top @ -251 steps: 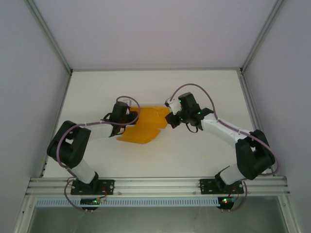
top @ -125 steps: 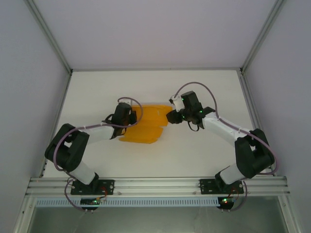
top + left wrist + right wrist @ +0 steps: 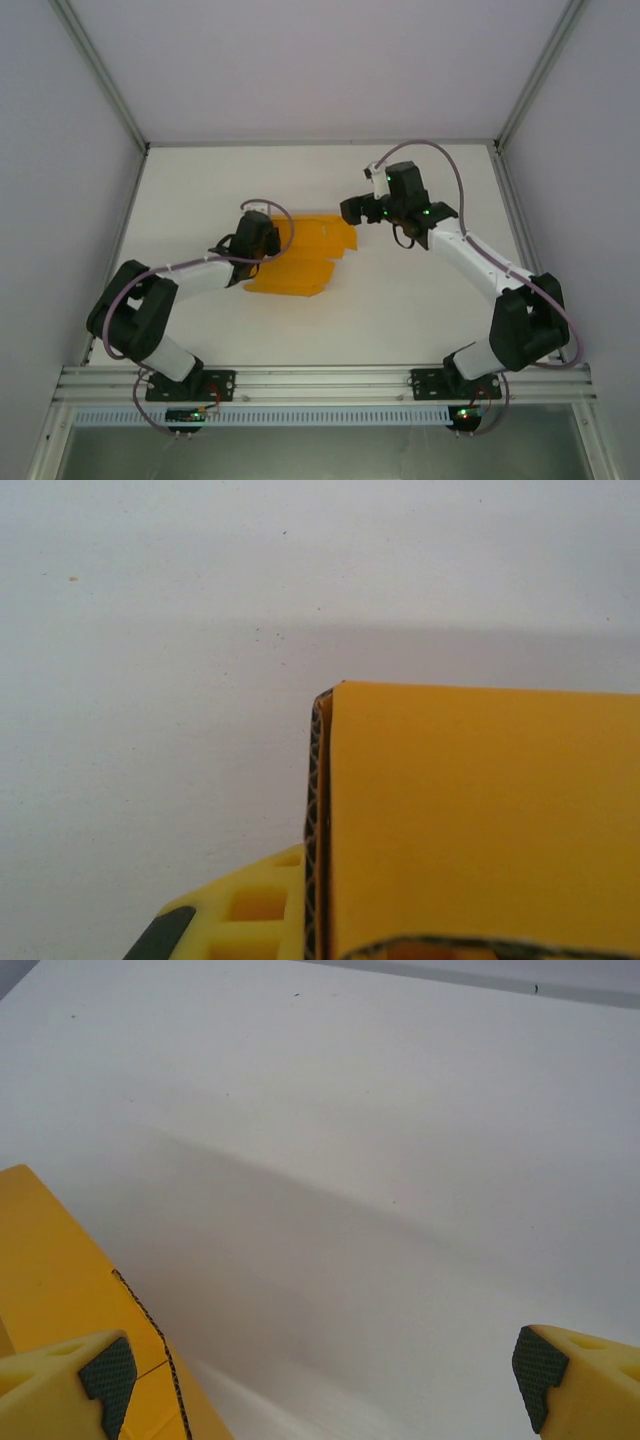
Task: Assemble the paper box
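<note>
The left gripper (image 3: pixel 270 240) clamps the paper box (image 3: pixel 305 258) edge, and the right gripper (image 3: pixel 349 212) stands wide apart beside it.

Table: the white flat table (image 3: pixel 420 320) is filling the middle of the top view, with both arm bases sitting along its lower edge.
Paper box: the orange-yellow thin-card paper box (image 3: pixel 300 255) is lying on the table just left of frame centre, between the two grippers.
Left gripper: the black left gripper (image 3: pixel 264 236) is sitting over the paper box's left edge, touching it.
Right gripper: the black right gripper (image 3: pixel 351 210) is hanging just beyond the paper box's upper right corner, apart from it.
</note>
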`<state>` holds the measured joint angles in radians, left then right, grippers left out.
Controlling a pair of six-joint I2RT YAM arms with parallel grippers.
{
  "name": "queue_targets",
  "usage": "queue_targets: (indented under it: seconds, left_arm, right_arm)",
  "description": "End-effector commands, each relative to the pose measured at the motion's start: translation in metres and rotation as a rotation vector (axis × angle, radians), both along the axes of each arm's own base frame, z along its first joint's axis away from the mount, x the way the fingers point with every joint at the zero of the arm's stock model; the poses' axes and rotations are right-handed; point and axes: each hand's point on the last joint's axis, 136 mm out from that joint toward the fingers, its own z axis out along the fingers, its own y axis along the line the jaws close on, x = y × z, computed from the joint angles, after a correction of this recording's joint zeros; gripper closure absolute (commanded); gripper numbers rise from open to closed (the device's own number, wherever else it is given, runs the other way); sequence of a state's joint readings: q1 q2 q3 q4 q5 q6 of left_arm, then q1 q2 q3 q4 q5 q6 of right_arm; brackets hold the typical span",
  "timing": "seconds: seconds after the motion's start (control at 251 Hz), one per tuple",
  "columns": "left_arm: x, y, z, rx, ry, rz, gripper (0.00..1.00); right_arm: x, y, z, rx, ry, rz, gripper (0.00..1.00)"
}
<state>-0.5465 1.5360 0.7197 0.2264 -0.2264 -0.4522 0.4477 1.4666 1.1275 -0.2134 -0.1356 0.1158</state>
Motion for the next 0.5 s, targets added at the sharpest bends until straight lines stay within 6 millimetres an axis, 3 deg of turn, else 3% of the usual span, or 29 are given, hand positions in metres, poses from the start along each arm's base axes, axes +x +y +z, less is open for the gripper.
queue_targets:
  seconds: [0.0, 0.299, 0.391, 0.407, 0.495]
  left_arm:
    - [0.004, -0.001, 0.025, -0.027, -0.030, 0.031, 1.00]
    - [0.001, -0.010, 0.028, -0.040, -0.018, -0.004, 1.00]
    - [-0.001, -0.018, 0.028, -0.046, -0.018, -0.032, 1.00]
    - [-0.001, -0.019, 0.027, -0.047, -0.016, -0.035, 1.00]
    - [-0.004, -0.026, 0.027, -0.047, -0.009, -0.056, 1.00]
  right_arm:
    - [-0.002, 0.019, -0.009, -0.015, 0.013, 0.058, 0.01]
    - [-0.003, 0.052, -0.046, -0.128, 0.033, 0.131, 0.01]
    - [0.001, 0.065, -0.049, -0.112, 0.012, 0.145, 0.01]
    - [0.007, 0.069, -0.038, -0.100, -0.016, 0.141, 0.01]
    - [0.018, 0.073, -0.034, -0.110, -0.060, 0.093, 0.01]
